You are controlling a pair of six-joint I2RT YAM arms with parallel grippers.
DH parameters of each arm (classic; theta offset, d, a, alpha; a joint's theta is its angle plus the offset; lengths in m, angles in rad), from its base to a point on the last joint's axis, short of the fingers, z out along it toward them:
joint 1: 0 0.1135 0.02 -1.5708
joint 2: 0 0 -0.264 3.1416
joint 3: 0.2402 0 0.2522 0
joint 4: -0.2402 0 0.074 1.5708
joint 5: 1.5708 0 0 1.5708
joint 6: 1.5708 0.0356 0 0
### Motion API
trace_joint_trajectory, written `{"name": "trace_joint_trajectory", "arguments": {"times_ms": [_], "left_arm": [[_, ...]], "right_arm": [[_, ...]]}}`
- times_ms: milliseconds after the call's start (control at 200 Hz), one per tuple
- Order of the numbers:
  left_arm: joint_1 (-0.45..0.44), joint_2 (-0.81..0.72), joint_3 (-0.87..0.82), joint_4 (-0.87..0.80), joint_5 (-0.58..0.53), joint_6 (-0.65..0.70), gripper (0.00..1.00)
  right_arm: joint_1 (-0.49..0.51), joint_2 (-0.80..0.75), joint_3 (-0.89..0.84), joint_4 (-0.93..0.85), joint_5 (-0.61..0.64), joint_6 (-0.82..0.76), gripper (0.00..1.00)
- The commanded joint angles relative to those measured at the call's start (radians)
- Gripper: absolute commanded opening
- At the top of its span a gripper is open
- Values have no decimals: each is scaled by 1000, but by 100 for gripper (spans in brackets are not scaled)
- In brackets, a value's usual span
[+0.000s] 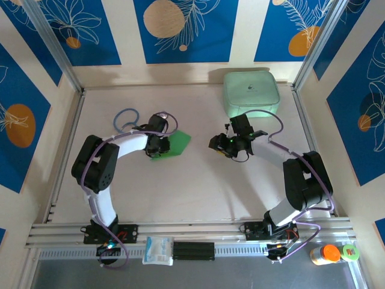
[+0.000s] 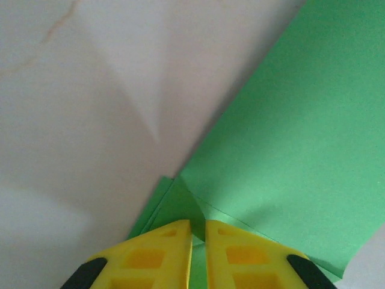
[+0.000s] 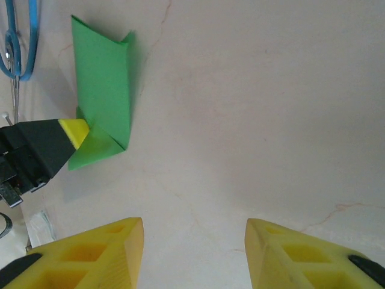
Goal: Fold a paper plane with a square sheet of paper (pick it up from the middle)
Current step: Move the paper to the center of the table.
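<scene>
We've got the left gripper down on the table, left of centre, right at the green paper. In the left wrist cam the yellow fingers are nearly together, just a slit btwn them, w/ a folded corner of the green paper pinched in that slit. Paper's not a flat square now: it's creased, w/ a layer doubled over near the fingertips. The rest lies flat on the pale tabletop.

Over to the right gripper: it sits near table centre, well apart from the paper, pointing toward it. Its wrist cam shows the right gripper spread wide, bare tabletop btwn the fingers, nothing held. From that cam we see the green paper as a folded strip w/ a flap at its lower end, and the left gripper's yellow tip touching that flap.

A blue stethoscope lies just beyond the left arm. The mint case sits at the far edge, behind the right gripper.
</scene>
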Motion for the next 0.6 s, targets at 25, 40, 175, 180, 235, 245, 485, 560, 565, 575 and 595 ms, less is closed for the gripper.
{"name": "trace_joint_trajectory", "arguments": {"times_ms": [25, 40, 175, 180, 235, 245, 485, 560, 565, 575, 595], "left_arm": [[-21, 29, 1, -27, 141, -6, 14], [-26, 27, -3, -26, 150, -10, 14], [-85, 7, -38, 5, 204, -90, 14], [-87, 6, -40, 7, 205, -93, 14], [-115, 1, -54, 39, 228, -152, 14], [-121, -1, -57, 44, 231, -162, 14], [-167, -33, -101, 161, 234, -312, 13], [-168, -43, -103, 167, 237, -318, 13], [-168, -44, -103, 168, 238, -317, 13], [-167, -45, -103, 170, 240, -318, 13], [-166, -48, -103, 173, 245, -318, 13]], "right_arm": [[18, 20, 35, 1, -42, 16, 48], [21, 21, 34, 2, -43, 18, 48], [48, 42, 37, 12, -46, 33, 46], [50, 43, 37, 12, -48, 34, 45], [66, 63, 45, 16, -54, 45, 42], [68, 69, 47, 17, -56, 46, 41], [153, 198, 118, 32, -62, 90, 26], [172, 245, 151, 27, -68, 96, 22], [174, 249, 153, 27, -68, 96, 22], [176, 255, 157, 24, -67, 96, 21], [179, 266, 165, 20, -64, 99, 21]]}}
